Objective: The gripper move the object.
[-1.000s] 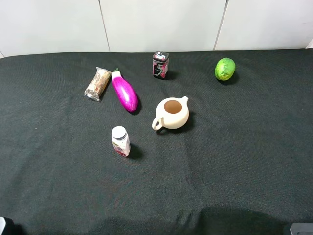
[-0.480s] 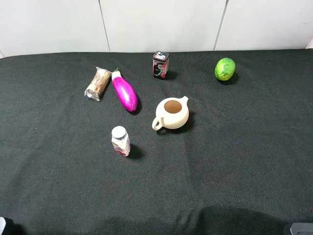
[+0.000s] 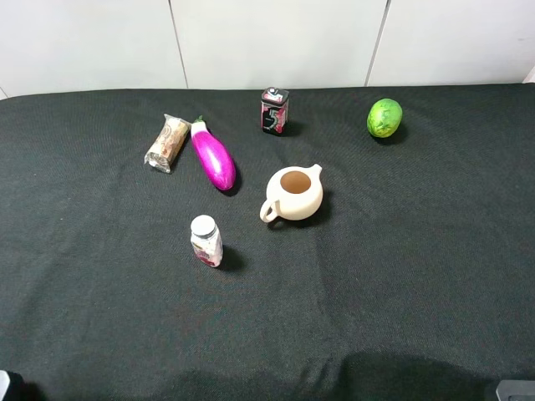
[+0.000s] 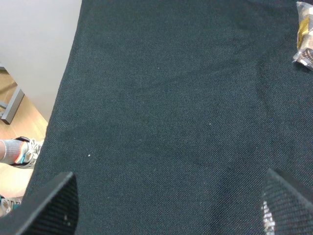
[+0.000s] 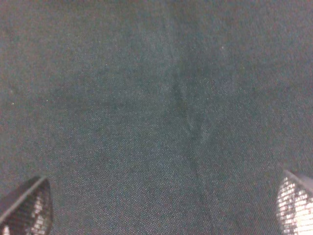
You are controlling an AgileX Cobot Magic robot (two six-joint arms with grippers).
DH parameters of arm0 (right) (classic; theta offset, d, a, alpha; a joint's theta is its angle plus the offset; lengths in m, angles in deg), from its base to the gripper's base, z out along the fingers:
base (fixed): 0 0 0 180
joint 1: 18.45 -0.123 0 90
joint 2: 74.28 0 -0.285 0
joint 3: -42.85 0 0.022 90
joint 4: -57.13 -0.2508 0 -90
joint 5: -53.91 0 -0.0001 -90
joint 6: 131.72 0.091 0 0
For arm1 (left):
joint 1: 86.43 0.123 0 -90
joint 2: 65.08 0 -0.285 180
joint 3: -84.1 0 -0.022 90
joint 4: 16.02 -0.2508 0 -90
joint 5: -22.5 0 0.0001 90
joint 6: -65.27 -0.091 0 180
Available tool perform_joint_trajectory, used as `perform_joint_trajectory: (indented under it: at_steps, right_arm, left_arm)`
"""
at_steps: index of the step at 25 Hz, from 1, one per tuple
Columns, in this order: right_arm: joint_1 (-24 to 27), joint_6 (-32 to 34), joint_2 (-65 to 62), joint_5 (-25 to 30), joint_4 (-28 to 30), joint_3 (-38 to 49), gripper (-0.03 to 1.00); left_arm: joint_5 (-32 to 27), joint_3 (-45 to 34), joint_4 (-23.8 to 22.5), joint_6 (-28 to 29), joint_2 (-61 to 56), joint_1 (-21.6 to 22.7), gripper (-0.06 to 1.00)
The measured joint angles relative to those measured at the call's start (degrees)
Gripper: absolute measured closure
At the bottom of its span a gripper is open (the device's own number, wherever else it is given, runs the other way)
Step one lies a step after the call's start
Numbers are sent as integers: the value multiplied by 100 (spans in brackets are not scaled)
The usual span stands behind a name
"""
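The magenta eggplant (image 3: 212,157) with a white neck and green stem lies on the black cloth at the back left, untouched. My left gripper (image 4: 166,205) is open and empty over bare cloth near the table's left front edge; only its two fingertips (image 4: 51,205) show. My right gripper (image 5: 161,208) is open and empty over bare cloth, with its fingertips (image 5: 27,205) at the picture's corners. In the exterior view only small bits of the arms show at the bottom corners. Both grippers are far from the eggplant.
A wrapped snack (image 3: 167,143) lies just left of the eggplant and also shows in the left wrist view (image 4: 305,41). A small tin (image 3: 274,110), a green fruit (image 3: 384,118), a cream teapot (image 3: 294,193) and a small white-capped bottle (image 3: 206,241) stand on the cloth. The floor shows past the table's left edge (image 4: 54,117).
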Motion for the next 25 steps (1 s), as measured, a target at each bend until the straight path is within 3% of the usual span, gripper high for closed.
perform_joint_trajectory:
  at_steps: [16,25]
  right_arm:
    - [0,-321,-1536,-57,-181,29,27]
    - [0,-446,-1546,-536,-261,218,27]
  left_arm:
    - [0,0,0,0,0,0,15]
    - [0,0,0,0,0,0,15]
